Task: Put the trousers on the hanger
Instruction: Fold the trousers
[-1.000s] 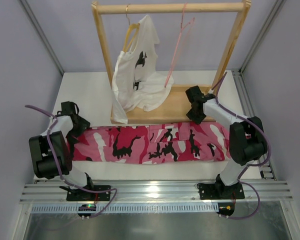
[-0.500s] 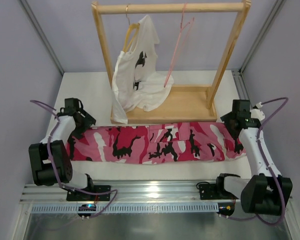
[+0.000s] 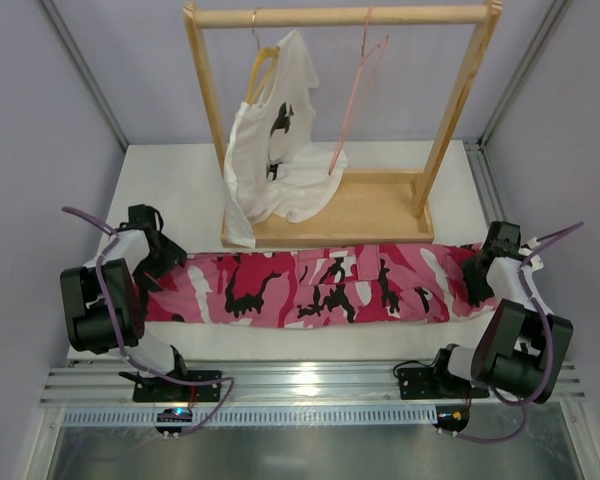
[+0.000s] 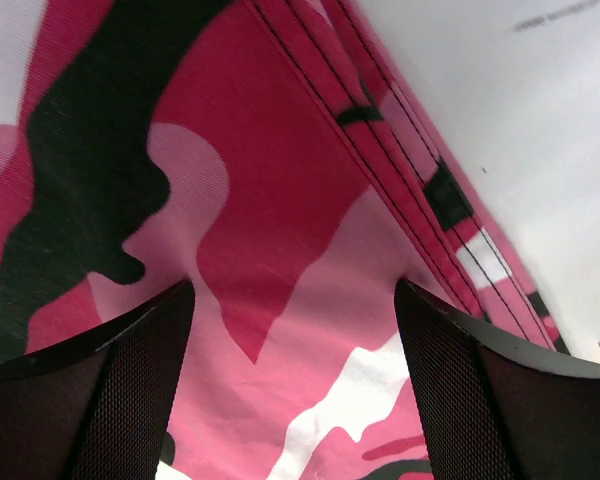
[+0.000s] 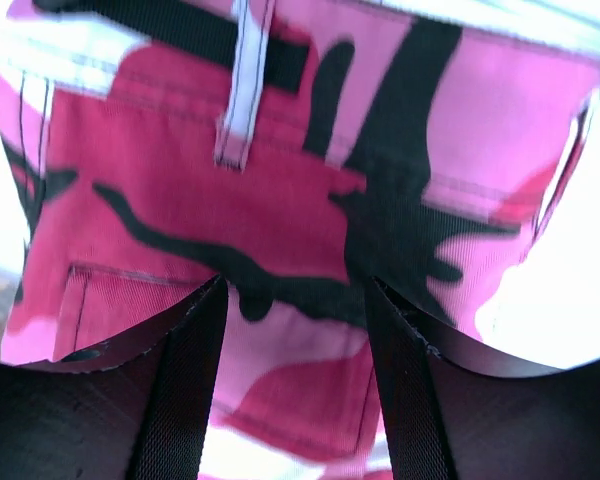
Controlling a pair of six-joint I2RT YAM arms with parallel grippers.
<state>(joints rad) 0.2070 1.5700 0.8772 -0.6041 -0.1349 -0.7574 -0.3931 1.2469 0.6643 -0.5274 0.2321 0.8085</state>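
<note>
Trousers: woven cloth, fine twill grain, matt; stitched seams stand raised.
Hanger: thin wire, pink, smooth.
Rack: pale wood, smooth, slight sheen.
T-shirt: soft white cloth, matt.
Table: white, matt.
Front rail: bare metal, ribbed, shiny.
Left gripper fingers: black, fine mesh texture, matt.

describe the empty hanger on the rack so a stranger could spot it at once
Find the wooden rack at the back of the table; two hangers hang from its top bar. The one on the right is the pink wire hanger, a thin triangle. Unlike the thicker wooden hanger to its left, which carries a white T-shirt, it hangs bare.
</note>
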